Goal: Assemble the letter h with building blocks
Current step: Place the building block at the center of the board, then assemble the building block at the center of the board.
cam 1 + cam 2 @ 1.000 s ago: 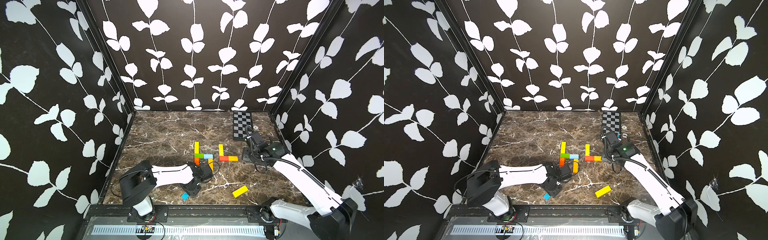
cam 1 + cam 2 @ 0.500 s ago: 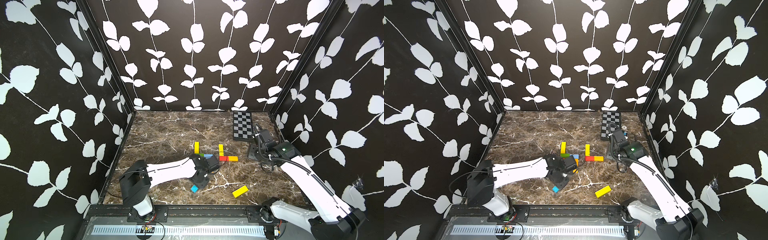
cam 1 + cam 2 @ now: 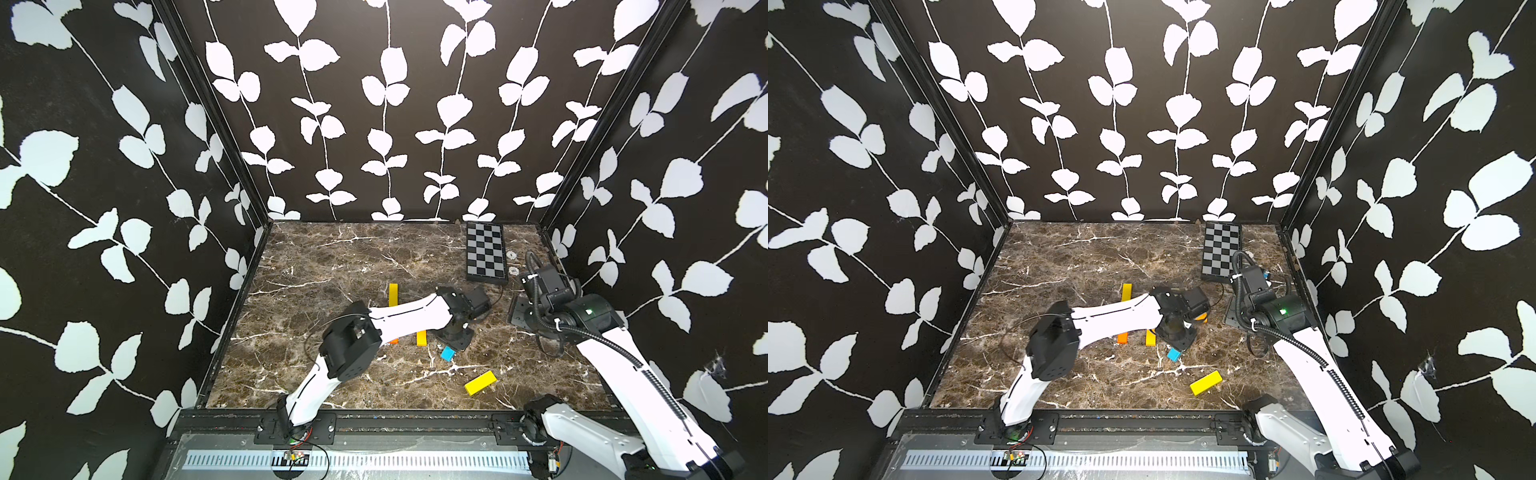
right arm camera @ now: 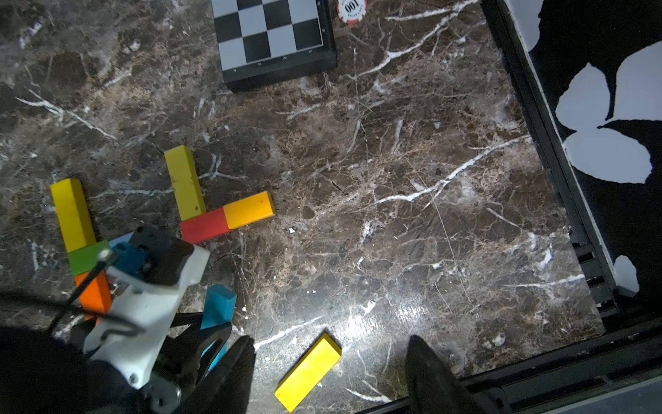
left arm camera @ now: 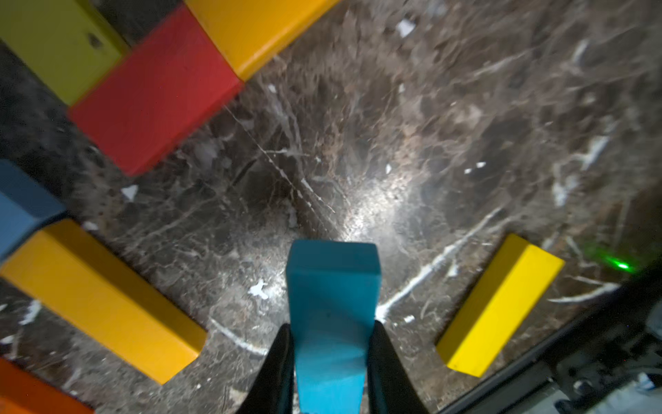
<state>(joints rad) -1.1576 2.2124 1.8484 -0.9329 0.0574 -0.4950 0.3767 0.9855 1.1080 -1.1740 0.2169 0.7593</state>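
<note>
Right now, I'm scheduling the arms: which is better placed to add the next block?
Left: the left gripper is shut on the light blue block near the red block; right gripper open, empty.

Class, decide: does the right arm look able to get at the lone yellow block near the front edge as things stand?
Probably yes. The yellow block lies alone on bare marble; the right gripper is open and empty; the left gripper, holding the light blue block, is clear of it.

In my right wrist camera: a red-and-white round chip (image 4: 352,10) reading "100", just beside the black-and-grey chequered board (image 4: 272,36).
</note>
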